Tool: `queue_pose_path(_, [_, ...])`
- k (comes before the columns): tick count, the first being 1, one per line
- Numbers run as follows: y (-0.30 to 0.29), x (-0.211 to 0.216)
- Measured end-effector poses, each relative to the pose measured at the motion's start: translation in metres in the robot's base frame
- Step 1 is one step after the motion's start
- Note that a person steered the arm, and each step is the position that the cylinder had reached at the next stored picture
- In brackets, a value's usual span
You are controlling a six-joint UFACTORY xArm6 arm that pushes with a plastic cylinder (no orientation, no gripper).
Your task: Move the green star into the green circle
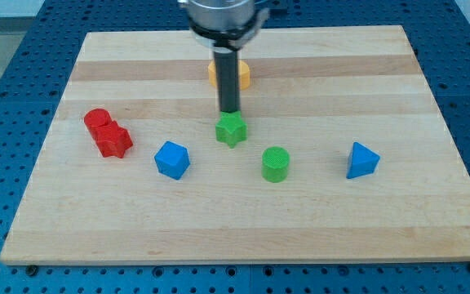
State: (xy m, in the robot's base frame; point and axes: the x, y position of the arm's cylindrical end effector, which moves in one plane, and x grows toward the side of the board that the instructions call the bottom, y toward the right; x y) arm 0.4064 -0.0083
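The green star (pixel 231 129) lies near the board's middle. The green circle (pixel 275 163), a short cylinder, stands below and to the right of it, a small gap apart. My tip (pixel 230 111) is at the star's top edge, touching or nearly touching it. The rod rises straight up from there to the arm at the view's top.
A yellow block (pixel 243 75) sits behind the rod, partly hidden. A red cylinder (pixel 97 121) and a red star (pixel 113 140) touch at the left. A blue cube (pixel 172 159) lies left of the green star. A blue wedge-like block (pixel 361 160) lies at the right. The wooden board (pixel 431 220) rests on a blue perforated table.
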Motion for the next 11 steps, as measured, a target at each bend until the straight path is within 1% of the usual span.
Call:
queue_pose_path(1, [0.013,0.000])
queue_pose_path(2, [-0.022,-0.007])
queue_pose_path(3, [-0.070,-0.020])
queue_pose_path(4, [-0.112,-0.018])
queue_pose_path(5, [-0.104,-0.001])
queue_pose_path(6, [-0.070,0.007])
queue_pose_path(8, [0.018,0.024])
queue_pose_path(9, [0.038,0.028])
queue_pose_path(10, [0.039,0.028])
queue_pose_path(11, [0.037,-0.002])
